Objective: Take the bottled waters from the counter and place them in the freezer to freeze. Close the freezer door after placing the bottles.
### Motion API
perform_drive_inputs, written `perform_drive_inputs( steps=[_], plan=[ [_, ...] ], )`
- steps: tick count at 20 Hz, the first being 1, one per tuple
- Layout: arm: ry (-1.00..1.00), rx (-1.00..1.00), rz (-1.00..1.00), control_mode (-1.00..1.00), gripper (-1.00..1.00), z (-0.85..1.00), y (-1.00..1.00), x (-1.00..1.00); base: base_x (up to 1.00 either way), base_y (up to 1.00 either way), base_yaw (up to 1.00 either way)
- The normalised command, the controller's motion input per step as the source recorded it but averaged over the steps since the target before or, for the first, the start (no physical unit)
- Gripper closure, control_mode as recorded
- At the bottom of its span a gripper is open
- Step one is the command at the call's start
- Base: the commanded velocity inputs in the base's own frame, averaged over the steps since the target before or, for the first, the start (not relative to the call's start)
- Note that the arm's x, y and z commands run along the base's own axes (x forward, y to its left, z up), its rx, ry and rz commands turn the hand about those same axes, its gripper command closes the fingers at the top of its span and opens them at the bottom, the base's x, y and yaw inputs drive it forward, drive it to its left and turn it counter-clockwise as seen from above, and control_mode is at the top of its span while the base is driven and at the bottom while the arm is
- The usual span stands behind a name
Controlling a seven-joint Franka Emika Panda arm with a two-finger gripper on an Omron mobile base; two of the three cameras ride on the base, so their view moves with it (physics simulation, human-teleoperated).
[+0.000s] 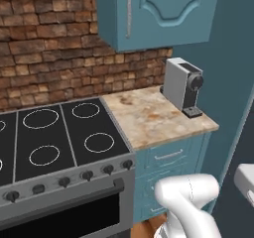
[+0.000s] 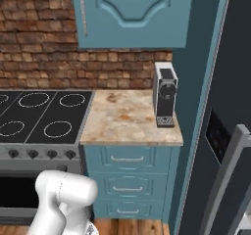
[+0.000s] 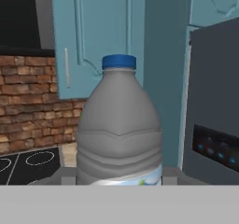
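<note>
A grey-blue bottled water [image 3: 119,125] with a dark blue cap stands upright and very close in the hand view. My gripper [image 3: 119,178] is shut on its lower body, and the fingers are mostly hidden behind it. The bottle is off the counter, with teal cupboards and the freezer door [image 3: 217,101] behind it. That door is a dark slate panel with a small lit display, to the right of the bottle. The marbled counter [image 1: 149,120] [image 2: 125,119] lies between the stove and a tall teal side panel. The freezer door [image 2: 215,136] and its long grey handle stand at the far right.
A grey coffee machine [image 1: 182,86] [image 2: 165,93] stands at the counter's back right. The black stove top [image 1: 54,133] [image 2: 44,114] lies to the left. A teal wall cupboard [image 1: 158,11] [image 2: 132,13] hangs above the counter. Teal drawers [image 2: 127,180] are below it.
</note>
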Motion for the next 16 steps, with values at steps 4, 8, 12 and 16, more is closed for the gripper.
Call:
perform_drive_inputs(
  steps=[4, 8, 12, 16],
  plan=[
    [0.00, 0.00, 0.00, 1.00, 1.00, 0.00, 0.00, 0.00, -0.59, -0.25, -0.41],
    [0.00, 0.00, 0.00, 1.00, 1.00, 0.00, 0.00, 0.00, -0.53, -0.19, -0.53],
    [0.00, 0.00, 0.00, 1.00, 1.00, 0.00, 0.00, 0.00, -0.53, -0.17, -0.53],
    [0.00, 0.00, 0.00, 1.00, 1.00, 0.00, 0.00, 0.00, -0.53, -0.14, -0.52]
  ],
)
